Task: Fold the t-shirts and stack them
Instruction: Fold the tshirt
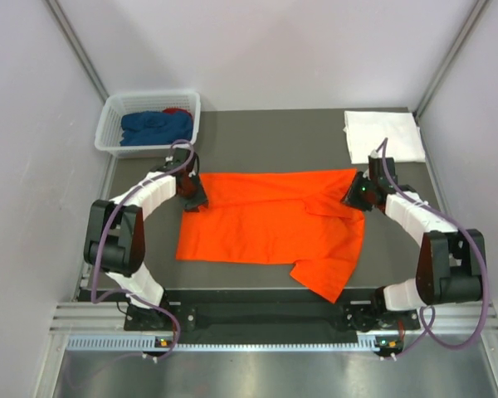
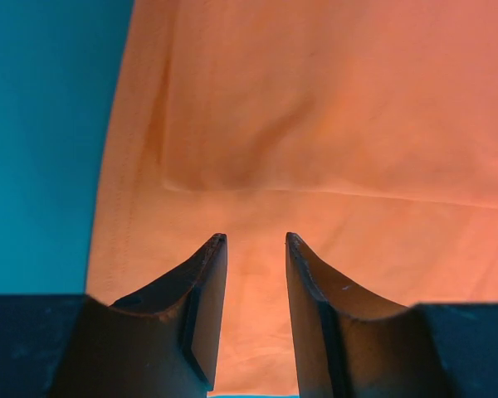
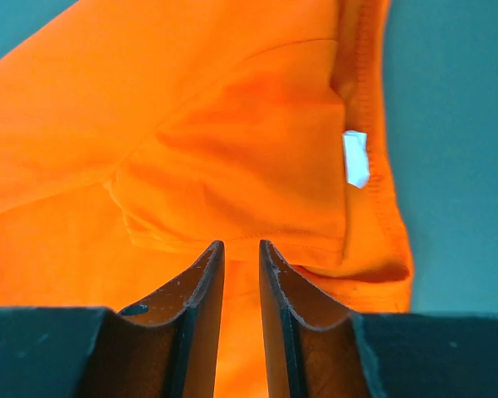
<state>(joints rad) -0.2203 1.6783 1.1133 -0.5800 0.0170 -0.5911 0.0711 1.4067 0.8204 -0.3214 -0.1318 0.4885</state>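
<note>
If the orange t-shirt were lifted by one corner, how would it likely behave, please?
Probably floppy: the orange t-shirt lies in soft folds and creases, so it should drape. Likely light, being thin cloth. Pushed, it may bunch rather than slide.

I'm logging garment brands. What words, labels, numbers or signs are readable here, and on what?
None can be read.
The small white tag at the collar of the orange t-shirt is too blurred to show any print.
The white t-shirt and the basket show no markings.
</note>
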